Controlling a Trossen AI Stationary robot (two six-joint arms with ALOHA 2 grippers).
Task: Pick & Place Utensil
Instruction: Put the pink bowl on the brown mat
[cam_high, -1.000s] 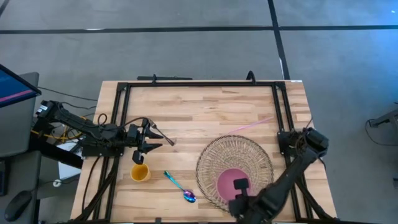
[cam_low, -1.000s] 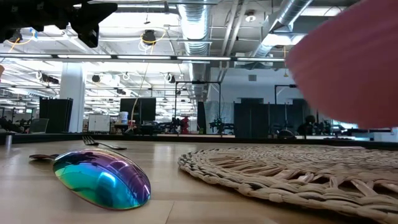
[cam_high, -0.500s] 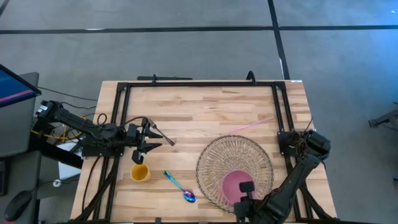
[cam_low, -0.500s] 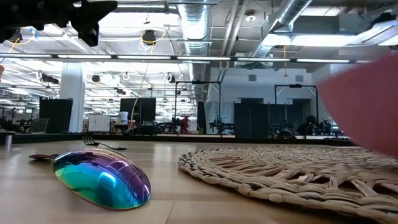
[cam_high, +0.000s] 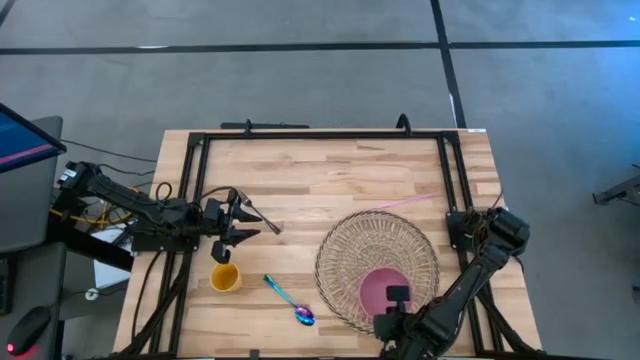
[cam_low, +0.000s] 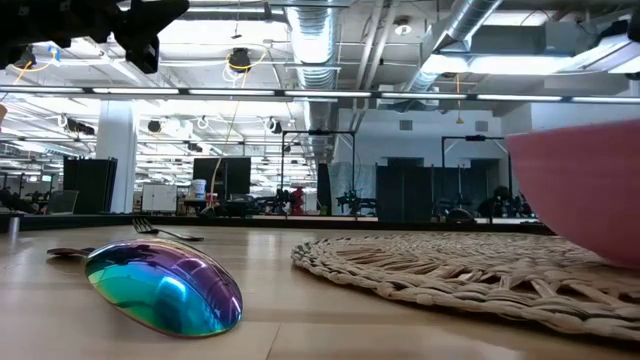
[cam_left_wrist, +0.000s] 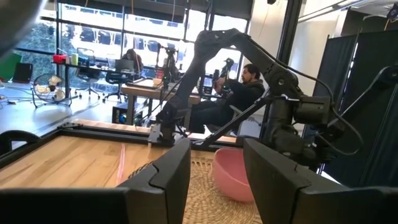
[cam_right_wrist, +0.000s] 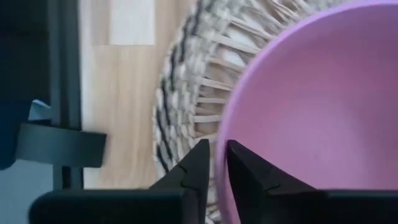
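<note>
A pink bowl (cam_high: 377, 290) sits on the near part of a round woven placemat (cam_high: 378, 250); the low view shows the bowl (cam_low: 585, 185) level above the mat (cam_low: 450, 275). My right gripper (cam_high: 395, 302) is at the bowl's near edge, opening around it. An iridescent spoon (cam_high: 290, 300) lies flat on the wood left of the mat, its bowl end (cam_low: 165, 285) nearest the low camera. A dark fork (cam_high: 262, 219) lies farther back. My left gripper (cam_high: 240, 222) hovers open above the table's left part, beyond a yellow cup (cam_high: 225, 277), touching nothing. My right gripper (cam_right_wrist: 217, 152) is letting go of the pink bowl's rim (cam_right_wrist: 219, 134) on the near side. One finger (cam_right_wrist: 200, 163) is outside the wall and the other inside, coming from above and pointing down. The bowl stays level; whether its base bears on the mat I cannot tell.
A thin pink stick (cam_high: 405, 202) lies on the wood beyond the mat. A black frame (cam_high: 320, 135) runs around the table top. In the left wrist view a person (cam_left_wrist: 239, 93) sits at a desk beyond the table. Bare wood lies at the middle and far part.
My right gripper has carried the pink bowl a little toward the table's right and down. The bowl hung tilted and lifted a second ago; now it stands level, low over the placemat. The left arm, the spoon and the fork have kept still.
</note>
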